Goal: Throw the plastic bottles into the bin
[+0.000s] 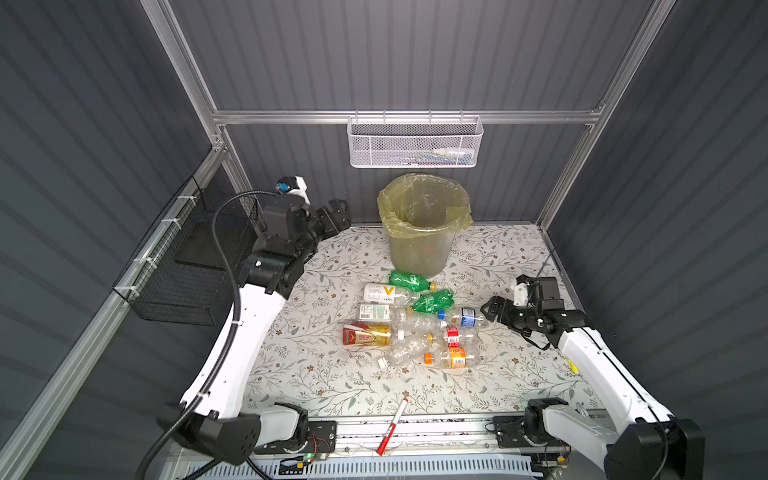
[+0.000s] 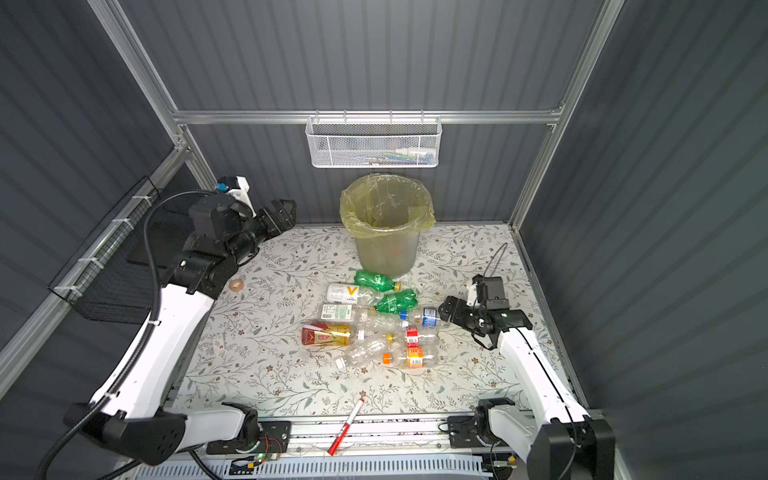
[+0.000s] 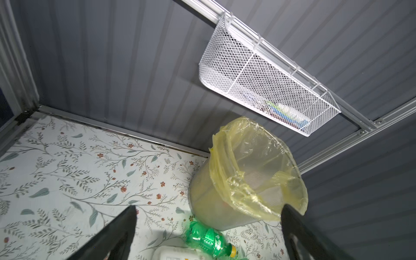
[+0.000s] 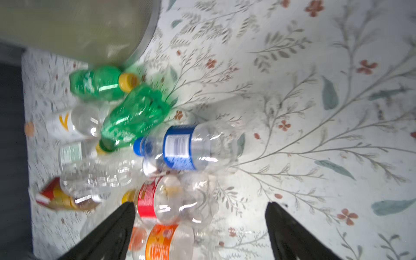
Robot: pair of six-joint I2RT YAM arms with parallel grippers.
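Noting left gripper raised left of bin, jaws spread wide, empty. Right gripper low beside blue-label bottle, jaws spread, gripping nothing. We see plastic bottles lying clustered on floral tabletop just in front of bin; we cannot tell whether any lie inside bin.

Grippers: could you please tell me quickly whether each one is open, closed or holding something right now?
Left gripper: open, holding nothing.
Right gripper: open, holding nothing.
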